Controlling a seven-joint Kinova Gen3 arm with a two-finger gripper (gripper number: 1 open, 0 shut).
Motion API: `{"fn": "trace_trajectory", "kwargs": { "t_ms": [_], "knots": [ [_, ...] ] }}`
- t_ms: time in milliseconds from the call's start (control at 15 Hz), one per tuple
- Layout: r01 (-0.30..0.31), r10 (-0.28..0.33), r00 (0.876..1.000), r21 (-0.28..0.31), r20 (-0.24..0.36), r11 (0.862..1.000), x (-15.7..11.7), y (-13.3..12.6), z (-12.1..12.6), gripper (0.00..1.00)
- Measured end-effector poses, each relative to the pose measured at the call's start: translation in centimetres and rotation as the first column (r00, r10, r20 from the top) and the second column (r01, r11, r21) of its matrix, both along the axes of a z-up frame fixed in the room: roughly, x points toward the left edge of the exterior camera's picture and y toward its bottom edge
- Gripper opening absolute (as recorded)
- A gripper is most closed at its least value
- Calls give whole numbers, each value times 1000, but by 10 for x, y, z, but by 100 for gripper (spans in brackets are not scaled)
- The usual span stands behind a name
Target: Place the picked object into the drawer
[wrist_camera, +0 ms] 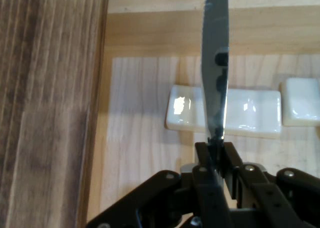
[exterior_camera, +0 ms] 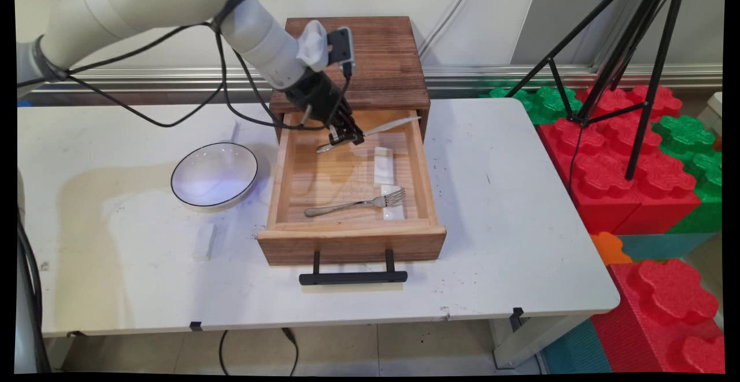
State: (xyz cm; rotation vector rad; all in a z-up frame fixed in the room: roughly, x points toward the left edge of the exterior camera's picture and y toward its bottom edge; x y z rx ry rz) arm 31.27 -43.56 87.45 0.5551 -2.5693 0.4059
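A: Surface? Room?
B: White surface (exterior_camera: pixel 509 208) w/ wooden drawer box (exterior_camera: pixel 370 58), drawer (exterior_camera: pixel 350 237) pulled out. Bowl (exterior_camera: pixel 214 174) to its left, small white block (exterior_camera: pixel 204 241) nearer the front edge. Behind: wall. Right: tripod (exterior_camera: pixel 624 52), red/green foam blocks (exterior_camera: pixel 630 156).
A: Gripper?
B: Gripper (exterior_camera: pixel 348 136) over drawer's back end, fingers (wrist_camera: pixel 227 155) clamped tight on a knife (exterior_camera: pixel 370 133), held by mid-length.
A: Axis?
B: Long axis runs across the drawer, blade tip toward right wall, slightly raised.
A: Views differ?
B: Main view only: fork (exterior_camera: pixel 355 204), tines on a white rest (exterior_camera: pixel 393 203). Hand view: blade's serrated edge, second white rest (wrist_camera: pixel 225 110) beneath it.
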Motion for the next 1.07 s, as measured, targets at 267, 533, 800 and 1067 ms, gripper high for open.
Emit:
{"fn": "trace_trajectory", "kwargs": {
  "t_ms": [267, 533, 800, 1067],
  "knots": [
    [17, -17, 999, 2, 30, 1000, -11, -10, -21, 0],
    [23, -23, 998, 7, 51, 1000, -16, -15, -36, 0],
    [23, -24, 997, 14, 69, 1000, -16, -18, -48, 0],
    [23, -24, 997, 19, 75, 1000, -17, -20, -57, 0]
  ]
}}
